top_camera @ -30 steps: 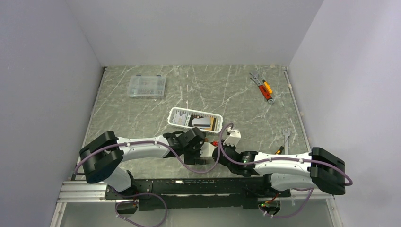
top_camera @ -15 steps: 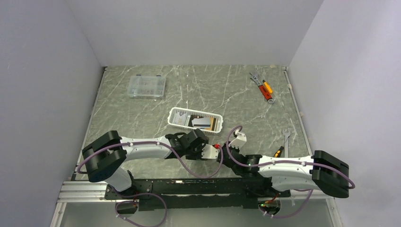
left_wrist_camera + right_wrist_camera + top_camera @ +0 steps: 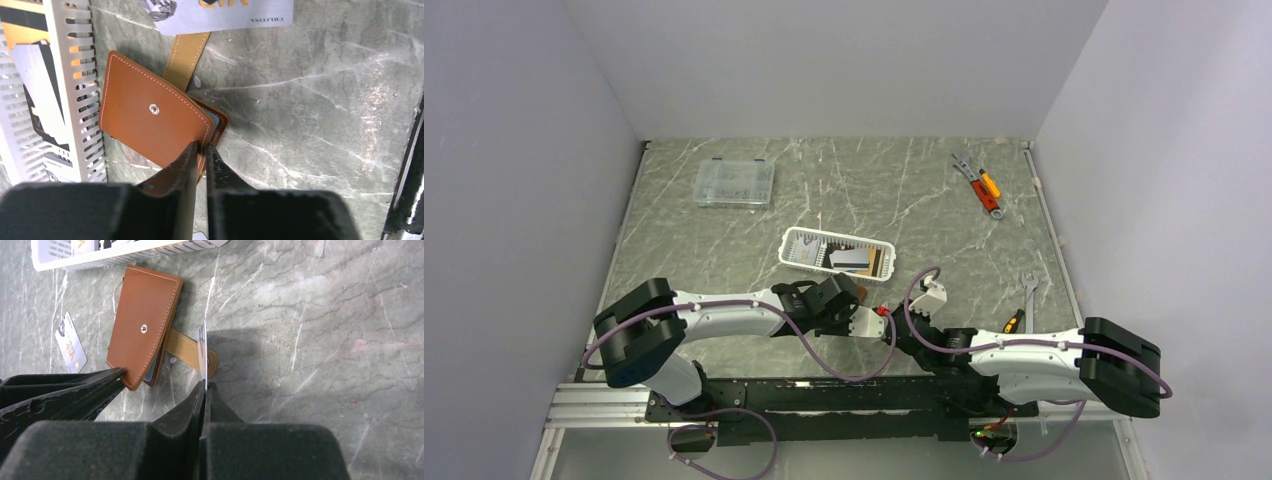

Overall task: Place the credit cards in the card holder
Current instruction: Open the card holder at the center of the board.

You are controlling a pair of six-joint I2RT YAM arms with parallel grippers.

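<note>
The card holder (image 3: 150,117) is a brown leather wallet with a snap button, lying next to the white basket. Its strap (image 3: 187,57) points to the right. My left gripper (image 3: 201,148) is shut on the corner of the wallet's top flap, and a pale blue lining shows under that flap. My right gripper (image 3: 205,386) is shut on a thin white credit card (image 3: 202,352), held upright and edge-on just above the strap (image 3: 187,351). Another credit card (image 3: 70,342) lies flat on the table. More cards (image 3: 32,75) sit in the basket. In the top view both grippers (image 3: 876,322) meet, hiding the wallet.
The white slotted basket (image 3: 796,246) stands just beyond the wallet. A clear compartment box (image 3: 735,183) is at the back left. Pliers and an orange tool (image 3: 980,185) lie at the back right. A wrench (image 3: 1028,284) and a screwdriver (image 3: 1014,320) lie near the right arm.
The right arm has turned its gripper a little, almost in place. The left wrist has shifted slightly toward it. The top view does not show the jaws themselves.
</note>
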